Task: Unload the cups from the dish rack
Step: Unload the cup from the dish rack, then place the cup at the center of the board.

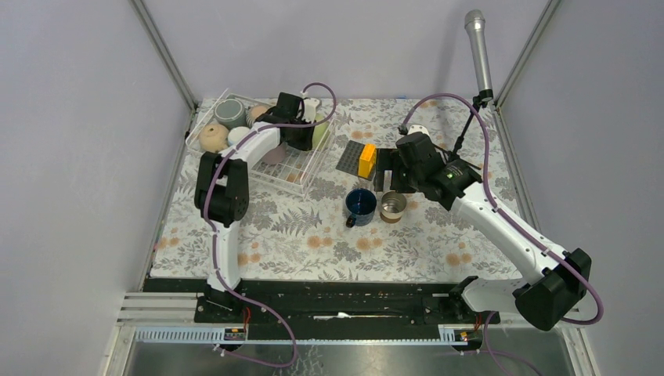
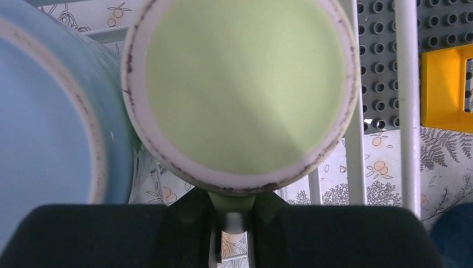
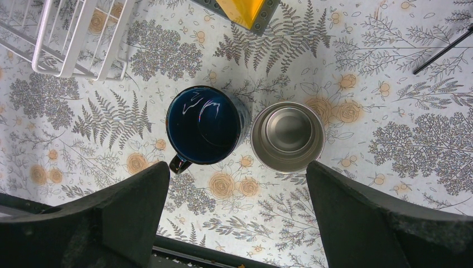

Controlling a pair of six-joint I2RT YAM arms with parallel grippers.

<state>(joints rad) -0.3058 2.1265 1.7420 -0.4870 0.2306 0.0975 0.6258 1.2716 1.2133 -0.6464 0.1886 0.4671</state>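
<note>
The left gripper (image 2: 233, 215) is closed on the pale green mug's (image 2: 240, 89) handle in the dish rack (image 2: 409, 111); the right gripper (image 3: 237, 223) stands wide.

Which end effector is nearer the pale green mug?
Left. The left end effector grips the pale green mug; the right end effector hangs open above the navy and steel mugs.

light blue mug (image 2: 44, 128): cropped left | pale green mug (image 2: 240, 84): cropped top | yellow block (image 2: 446, 89): cropped right

Left end effector (image 1: 308, 135) is at the dish rack's (image 1: 319, 167) pale green mug (image 1: 322, 133); navy mug (image 1: 361, 204) and steel mug (image 1: 393, 205) stand outside.
</note>
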